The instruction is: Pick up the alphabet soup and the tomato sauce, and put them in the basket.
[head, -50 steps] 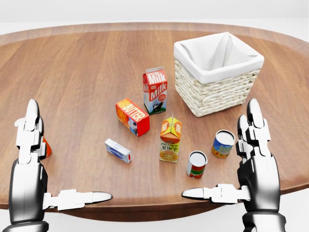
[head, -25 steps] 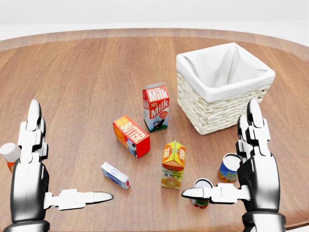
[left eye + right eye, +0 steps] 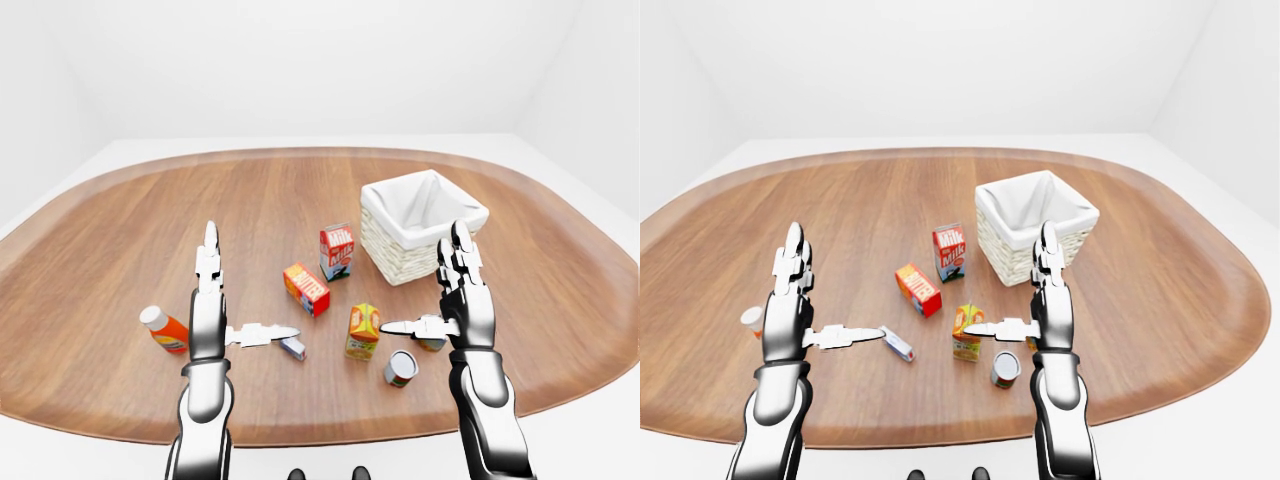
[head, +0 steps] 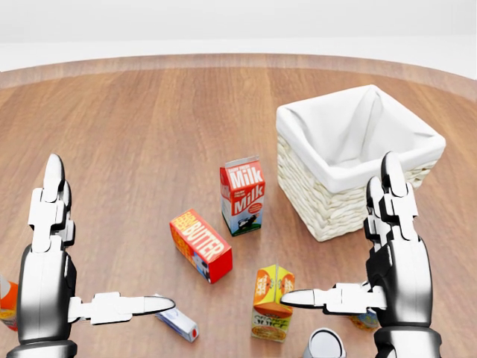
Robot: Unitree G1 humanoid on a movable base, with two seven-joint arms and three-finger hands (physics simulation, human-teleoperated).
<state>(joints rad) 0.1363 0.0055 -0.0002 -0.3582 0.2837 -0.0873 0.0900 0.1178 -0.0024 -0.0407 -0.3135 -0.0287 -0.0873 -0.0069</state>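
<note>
One soup can [image 3: 401, 367] below right robot hand [image 3: 455, 300], fingers spread

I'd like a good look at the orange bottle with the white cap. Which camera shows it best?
The left-eye view: the orange bottle shows whole. The right-eye view hides most of it behind the left hand; the head view cuts it off at its left edge.

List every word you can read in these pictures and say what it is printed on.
"Milk", twice, on the red and white carton.
"BUTTER" on the red box.
"JUICE" on the orange carton; its other print is blurred.
Labels on the cans, bottle and small white box: too small.
</note>
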